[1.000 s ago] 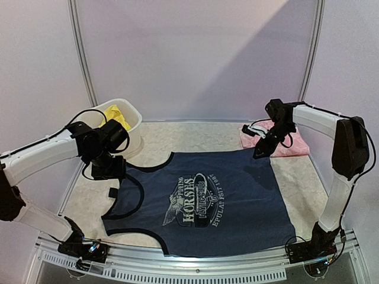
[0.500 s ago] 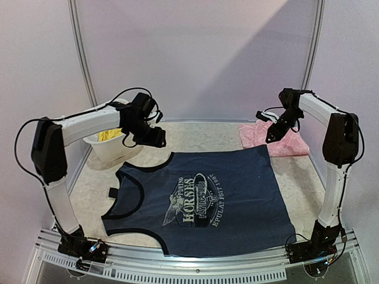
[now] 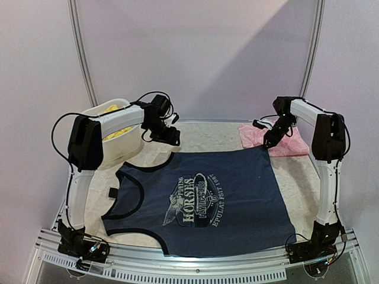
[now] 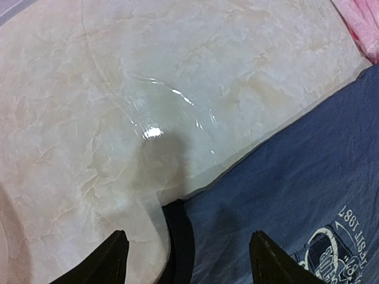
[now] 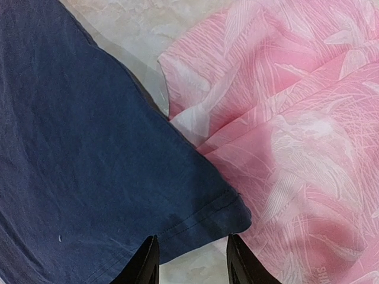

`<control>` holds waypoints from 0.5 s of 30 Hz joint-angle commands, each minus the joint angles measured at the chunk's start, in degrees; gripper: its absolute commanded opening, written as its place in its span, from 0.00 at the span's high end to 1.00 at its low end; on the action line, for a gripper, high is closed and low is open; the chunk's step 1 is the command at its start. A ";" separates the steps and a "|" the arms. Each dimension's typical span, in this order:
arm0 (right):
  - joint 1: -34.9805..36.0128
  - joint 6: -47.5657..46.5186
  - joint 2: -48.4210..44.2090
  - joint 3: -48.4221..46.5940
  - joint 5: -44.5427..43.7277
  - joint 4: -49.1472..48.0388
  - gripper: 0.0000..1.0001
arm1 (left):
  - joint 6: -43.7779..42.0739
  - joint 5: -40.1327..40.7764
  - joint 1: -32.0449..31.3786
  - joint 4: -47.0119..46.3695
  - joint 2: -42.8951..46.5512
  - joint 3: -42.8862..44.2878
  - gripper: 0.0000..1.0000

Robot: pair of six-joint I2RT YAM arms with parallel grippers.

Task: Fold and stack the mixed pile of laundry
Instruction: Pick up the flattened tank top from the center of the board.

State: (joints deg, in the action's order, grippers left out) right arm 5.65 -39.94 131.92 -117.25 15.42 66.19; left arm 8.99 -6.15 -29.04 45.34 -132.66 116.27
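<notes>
We begin with the marbled surface (image 3: 207, 133), which carries everything here. Spread flat across its middle lies the navy sleeveless top (image 3: 237, 195), print side up, its pale horse emblem and lettering turned sideways in the overhead view. The dark-bound neck and armholes point left and the hem lies to the right.

At the far left stands the white tub (image 3: 124, 151), near the top's far-left strap, and the yellow piece (image 3: 111, 109) sits inside it. At the far right the pink piece (image 3: 293, 147) lies bunched on the surface. It is thin cloth with a pale leafy pattern, and the top's far-right hem corner touches its edge.

The 2 pincers are both over the top's far edge. The left pincer (image 4: 188, 232) hangs over the far underarm corner, its fingers spread wide with nothing between them — released. The right pincer (image 5: 193, 236) hangs over the far-right hem corner, just beside the pink cloth, its fingers parted and gripping nothing — also released.
</notes>
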 commanded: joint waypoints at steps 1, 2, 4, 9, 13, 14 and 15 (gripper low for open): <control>-0.53 0.74 2.60 -2.63 -0.27 -0.29 0.60 | 0.67 -1.65 1.98 1.78 -1.84 3.04 0.28; -0.64 0.89 3.26 -3.09 0.01 -0.23 0.60 | 1.14 -2.15 2.45 1.89 -2.33 3.48 0.27; -1.07 0.96 4.28 -3.85 1.20 -0.06 0.59 | 1.62 -2.95 3.05 1.94 -3.32 3.91 0.23; -1.61 0.15 5.25 -4.07 4.18 -0.36 0.59 | 0.99 -4.31 3.80 2.26 -5.07 4.08 0.00; -1.69 0.22 5.99 -4.65 4.69 -1.11 0.59 | 1.05 -4.70 4.52 1.49 -5.64 3.62 0.00; -1.69 0.28 6.18 -4.99 4.87 -1.13 0.59 | 1.51 -4.68 4.90 1.02 -5.66 3.08 0.01; -1.72 0.38 6.56 -5.34 5.06 -1.03 0.59 | 2.62 -4.57 5.31 0.49 -5.46 2.61 0.01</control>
State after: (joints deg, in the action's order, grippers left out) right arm 4.19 -39.66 136.57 -120.46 18.50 65.71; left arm 10.11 -9.82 -25.08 46.30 -137.27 119.61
